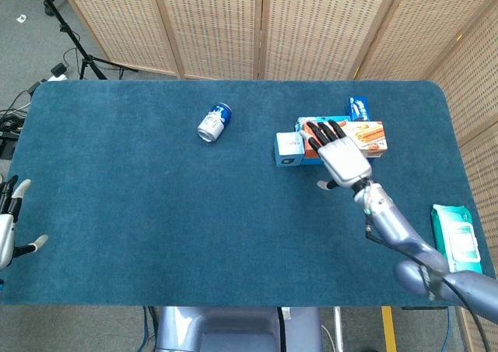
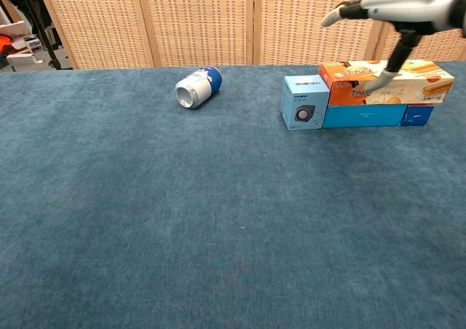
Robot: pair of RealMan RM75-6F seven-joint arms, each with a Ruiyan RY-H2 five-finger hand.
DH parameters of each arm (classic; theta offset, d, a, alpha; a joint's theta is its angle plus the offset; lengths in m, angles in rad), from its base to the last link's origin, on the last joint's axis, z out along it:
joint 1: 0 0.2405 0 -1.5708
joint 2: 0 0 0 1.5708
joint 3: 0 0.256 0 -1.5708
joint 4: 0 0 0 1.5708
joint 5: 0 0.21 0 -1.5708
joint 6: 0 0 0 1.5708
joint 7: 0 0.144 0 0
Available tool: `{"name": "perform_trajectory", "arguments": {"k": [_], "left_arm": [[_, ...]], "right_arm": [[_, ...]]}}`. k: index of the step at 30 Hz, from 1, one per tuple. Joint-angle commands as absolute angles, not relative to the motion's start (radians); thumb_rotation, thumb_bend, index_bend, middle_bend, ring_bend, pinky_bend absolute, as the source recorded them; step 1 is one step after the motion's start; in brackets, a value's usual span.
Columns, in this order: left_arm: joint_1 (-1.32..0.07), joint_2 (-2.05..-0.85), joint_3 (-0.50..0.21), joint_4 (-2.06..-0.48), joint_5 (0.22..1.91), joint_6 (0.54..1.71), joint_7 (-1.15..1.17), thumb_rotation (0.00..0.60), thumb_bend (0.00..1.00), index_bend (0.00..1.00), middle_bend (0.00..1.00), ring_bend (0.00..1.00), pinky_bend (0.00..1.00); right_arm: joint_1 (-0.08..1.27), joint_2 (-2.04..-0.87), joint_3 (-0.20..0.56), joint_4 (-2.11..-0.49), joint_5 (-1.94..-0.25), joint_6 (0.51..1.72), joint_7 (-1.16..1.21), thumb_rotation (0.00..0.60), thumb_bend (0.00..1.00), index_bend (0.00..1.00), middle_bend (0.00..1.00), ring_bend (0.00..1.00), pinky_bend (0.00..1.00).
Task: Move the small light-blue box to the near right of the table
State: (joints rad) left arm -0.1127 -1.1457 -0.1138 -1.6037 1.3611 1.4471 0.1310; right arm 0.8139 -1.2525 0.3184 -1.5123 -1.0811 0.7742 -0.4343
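The small light-blue box (image 1: 289,149) (image 2: 304,102) stands upright in the middle right of the table, touching the left end of a stack of two long boxes. My right hand (image 1: 339,154) (image 2: 397,5) hovers open, fingers spread, above the orange snack box (image 1: 366,135) (image 2: 386,81), just right of the light-blue box and holding nothing. Over the table's near left edge my left hand (image 1: 9,229) is open; only part of it shows, in the head view alone.
A blue and white can (image 1: 215,122) (image 2: 197,86) lies on its side left of centre. A blue long box (image 2: 364,115) sits under the orange one, with a small dark-blue pack (image 1: 357,107) behind. A green wipes pack (image 1: 454,243) lies on the table's right side.
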Motion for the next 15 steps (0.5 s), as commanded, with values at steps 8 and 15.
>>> {"name": "perform_trajectory", "arguments": {"k": [8, 15], "left_arm": [[-0.125, -1.15, -0.133, -1.592, 1.306, 1.42, 0.136, 0.6, 0.0, 0.0, 0.0, 0.0, 0.0], [-0.125, -1.147, -0.138, -1.598, 1.293, 1.421, 0.133, 0.6, 0.0, 0.0, 0.0, 0.0, 0.0]], "right_arm": [[1.064, -1.528, 0.278, -1.223, -0.637, 0.735, -0.73, 0.6, 0.0, 0.0, 0.0, 0.0, 0.0], [1.114, -1.585, 0.275, -1.15, -0.617, 0.739, -0.728, 0.6, 0.0, 0.0, 0.0, 0.0, 0.0]]}}
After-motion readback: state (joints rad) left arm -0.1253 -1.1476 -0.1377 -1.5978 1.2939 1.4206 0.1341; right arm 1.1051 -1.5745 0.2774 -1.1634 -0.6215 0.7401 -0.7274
